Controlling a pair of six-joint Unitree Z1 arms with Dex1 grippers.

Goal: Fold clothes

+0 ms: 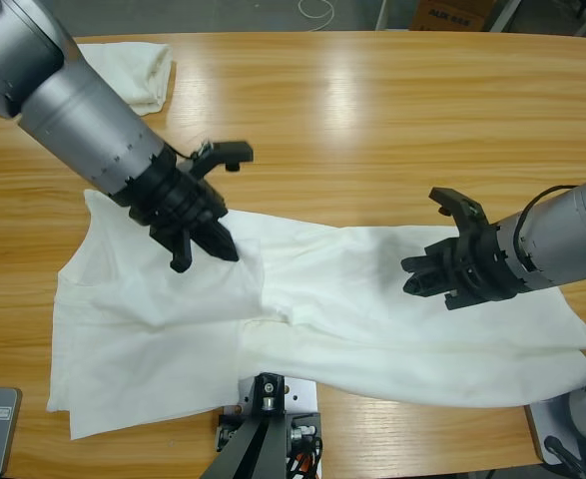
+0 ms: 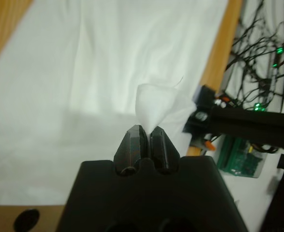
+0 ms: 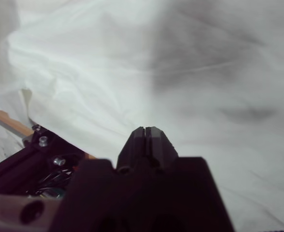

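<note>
A: Left fingers closed, pinching a tuft of the T-shirt spread across the table toward six o'clock.

B: Right fingers closed, apparently empty. A thin pinch could slip, spoiling the fold.

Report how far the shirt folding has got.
Done: one folded T-shirt lies at the table's far corner. In hand: the left gripper is shut on a pinch of the spread T-shirt; the right gripper hangs shut above it. Left: that shirt is still rumpled, not folded.
</note>
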